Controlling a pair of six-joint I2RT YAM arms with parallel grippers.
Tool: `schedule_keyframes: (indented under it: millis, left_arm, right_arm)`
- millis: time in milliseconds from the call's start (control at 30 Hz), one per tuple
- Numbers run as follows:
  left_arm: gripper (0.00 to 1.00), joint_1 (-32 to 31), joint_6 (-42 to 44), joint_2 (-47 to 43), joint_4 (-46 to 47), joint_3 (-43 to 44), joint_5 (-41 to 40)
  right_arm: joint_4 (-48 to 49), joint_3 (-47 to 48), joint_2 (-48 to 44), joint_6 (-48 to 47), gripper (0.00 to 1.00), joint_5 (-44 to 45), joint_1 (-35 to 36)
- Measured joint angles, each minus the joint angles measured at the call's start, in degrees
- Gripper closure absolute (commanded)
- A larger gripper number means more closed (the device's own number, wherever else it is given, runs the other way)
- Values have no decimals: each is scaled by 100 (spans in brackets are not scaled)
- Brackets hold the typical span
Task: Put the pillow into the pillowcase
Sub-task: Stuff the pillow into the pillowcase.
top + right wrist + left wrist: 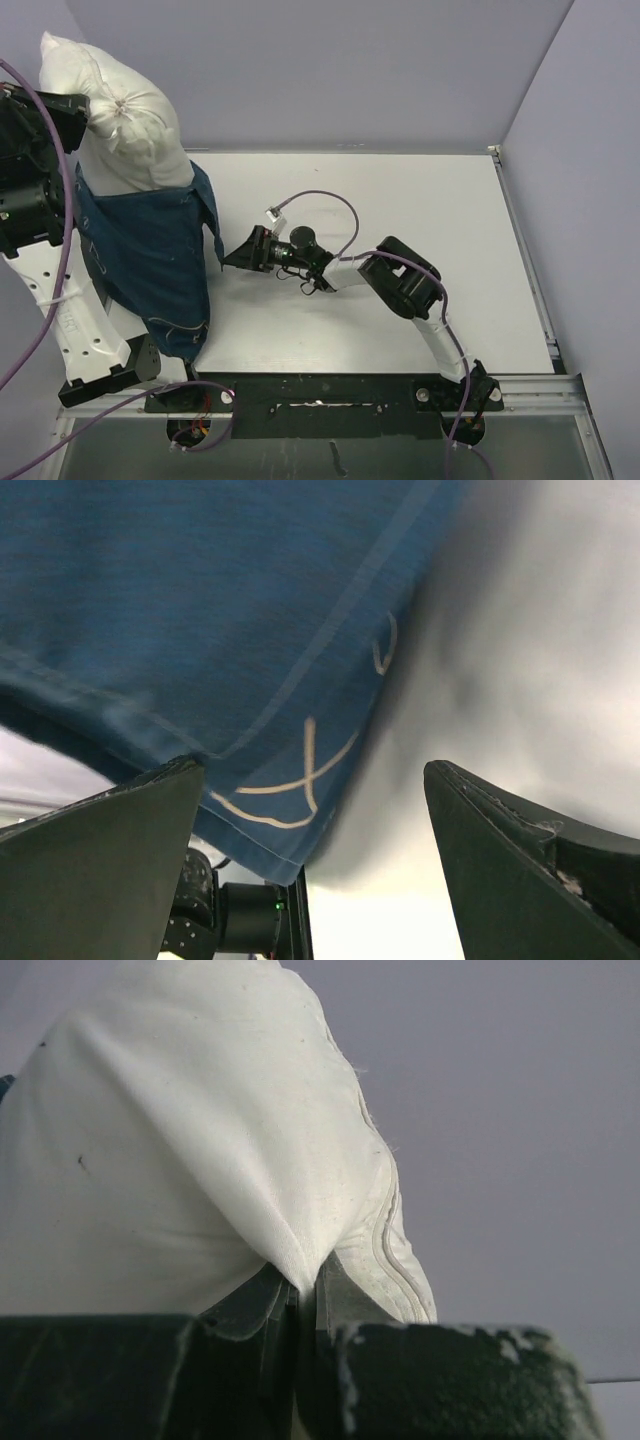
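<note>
Left hand [305, 1288] is clamping a fold of the pillow [125, 120] at upper left, its lower part sitting inside the hanging pillowcase [150, 260], while right hand [236, 262] is gaping apart just beside the hem.

So the scuffed dark green left gripper [305, 1295] has its two jaws pressed tight together on a fold of the big soft white stuffed fabric pillow [180, 1160]. The cloth bunches to a point right where it's pinched, and a stitched seam [385, 1250] runs down the right side. There's a plain pale lilac wall [520, 1140] behind. A tiny dark blue sliver [4, 1084] shows at the far left edge, can't tell what it is.
</note>
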Motion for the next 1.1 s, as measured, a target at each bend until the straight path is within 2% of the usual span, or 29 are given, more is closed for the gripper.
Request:
schedule_keyframes:
  millis: [333,467,600,633,667,700,800,833,967,1100]
  left_arm:
    - [100,-37,-529,-7,417,-664,17]
    - [100,-201,-605,-7,529,-763,39]
    - [100,-452,-610,-7,522,-763,37]
    - [100,-516,-608,-7,514,-763,37]
    - [100,-564,-605,-7,511,-763,37]
    - [100,-636,-605,-7,514,-769,33]
    - [100,-809,-599,-26,566,-890,7]
    - [100,-876,-588,-26,568,-942,4]
    - [100,-1266,-330,96,540,-1027,4]
    - [100,-1928,269,588,560,-955,-13]
  right_arm:
    - [-603,225,-446,-1220,2,-348,212]
    - [-1880,942,-439,-1921,2,-273,267]
    - [-3161,2026,-417,-2833,0,164,249]
    - [-3338,2205,-409,-3034,2,251,214]
    - [-3517,2424,-385,-3287,10,358,144]
    - [-3648,2629,-348,-3536,23,461,52]
    - [-3906,3016,-251,-4299,87,726,-293]
    - [-3982,3115,-227,-4564,98,772,-437]
    - [-4437,3438,-195,-5396,100,664,-1097]
    - [-4889,3814,-212,-6127,100,-203,-1932]
